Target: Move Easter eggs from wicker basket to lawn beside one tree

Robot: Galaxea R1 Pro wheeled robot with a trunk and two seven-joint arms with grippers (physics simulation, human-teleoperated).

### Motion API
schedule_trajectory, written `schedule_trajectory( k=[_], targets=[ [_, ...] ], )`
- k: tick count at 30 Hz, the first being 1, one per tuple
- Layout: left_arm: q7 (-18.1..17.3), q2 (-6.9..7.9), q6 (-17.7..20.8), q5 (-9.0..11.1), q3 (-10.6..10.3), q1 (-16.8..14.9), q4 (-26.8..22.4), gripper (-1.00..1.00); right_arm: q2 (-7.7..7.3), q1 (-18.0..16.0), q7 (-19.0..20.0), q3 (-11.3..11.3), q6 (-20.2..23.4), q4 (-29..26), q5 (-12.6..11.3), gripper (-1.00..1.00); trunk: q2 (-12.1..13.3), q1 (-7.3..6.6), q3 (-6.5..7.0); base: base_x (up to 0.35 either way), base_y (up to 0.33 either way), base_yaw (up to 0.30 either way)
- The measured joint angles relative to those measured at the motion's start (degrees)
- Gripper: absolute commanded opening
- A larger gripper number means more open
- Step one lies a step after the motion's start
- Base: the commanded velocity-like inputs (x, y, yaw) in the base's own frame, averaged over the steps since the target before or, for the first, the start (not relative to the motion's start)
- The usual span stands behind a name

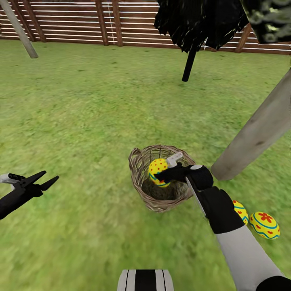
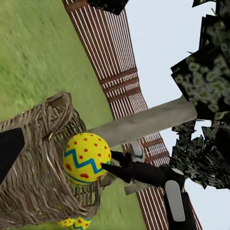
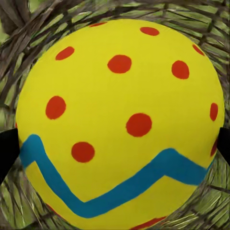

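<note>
Yellow with red dots and a blue zigzag band, the dotted egg (image 1: pixel 158 170) sits pinched between the fingers of the right gripper (image 1: pixel 162 174), held at the mouth of the wicker basket (image 1: pixel 142 184); in the right wrist view the same egg (image 3: pixel 120 124) fills the space between the two dark fingertips, with wicker weave all round it. Nearer than the basket and off to its right, two more eggs lie on the lawn (image 1: pixel 81 121): the hearts egg (image 1: pixel 241 211), partly hidden behind the right forearm, and just beside it the flower egg (image 1: pixel 264 224). Both lie near the foot of the pale grey-beige tree trunk (image 1: pixel 258 131), which rises aslant just right of the basket. Well to the basket's left, the left gripper (image 1: pixel 45 178) hangs over the grass with its fingers spread apart and nothing between them. Beyond the basket stands a thin black-trunked tree (image 1: pixel 189 64) with black foliage, and behind it runs the reddish-brown slat fence (image 1: pixel 81 20).
</note>
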Motion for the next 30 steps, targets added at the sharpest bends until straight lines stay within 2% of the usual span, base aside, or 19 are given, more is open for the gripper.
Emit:
schedule_trajectory(
  k=[4,6,8,12,14,20,22,26,30],
  targets=[
    [0.0,0.0,0.0,-0.07,0.0,0.0,0.07,1.0,-0.13,0.0,15.21,-10.83,-0.01,-0.8,0.04,-1.0,0.05,-0.1,0.89,0.0,0.0,0.0],
    [0.0,0.0,0.0,-0.08,0.0,0.0,0.08,1.0,-0.65,-0.17,21.59,-15.94,-0.04,-0.92,0.02,-1.0,0.08,-0.15,1.33,0.0,0.0,0.0],
    [0.0,0.0,0.0,-0.09,0.0,0.0,0.07,1.0,-0.83,-0.24,28.99,-22.06,-0.02,-0.91,-0.15,-1.0,0.11,-0.21,1.77,0.0,0.0,0.0],
    [0.07,-0.02,0.0,-0.09,0.0,0.0,0.09,1.0,-0.96,-0.25,39.02,-27.21,2.05,-0.53,-0.46,-1.0,0.16,-0.31,2.66,0.0,0.0,0.0],
    [-0.12,-0.08,-0.06,-0.02,0.04,0.02,0.02,1.0,-1.01,-0.24,43.41,-27.98,2.96,-0.2,-0.74,-1.0,0.19,-0.36,3.1,0.0,0.0,0.0],
    [-0.67,-0.3,-0.28,0.39,0.58,0.01,1.87,1.0,-1.6,0.16,50.42,-28.17,3.1,0.81,-1.18,-1.0,0.21,-0.38,3.33,-0.036,0.0,0.0],
    [-0.65,-0.28,-0.28,0.46,2.0,0.02,4.37,1.0,-1.61,1.76,51.24,-28.1,2.93,1.54,-0.94,-1.0,0.21,-0.35,3.33,-0.282,0.0,0.0],
    [-0.61,-0.34,-0.26,0.44,2.56,0.02,5.55,1.0,-1.83,2.45,51.54,-27.78,3.04,1.61,-0.98,-1.0,0.21,-0.35,3.33,-0.333,0.0,0.0],
    [-0.54,-1.18,-0.28,0.44,2.34,0.01,5.7,1.0,-4.19,2.48,55.82,-28.01,3.11,1.75,-1.41,-1.0,0.21,-0.35,3.33,-0.34,0.0,0.0]
  ],
)
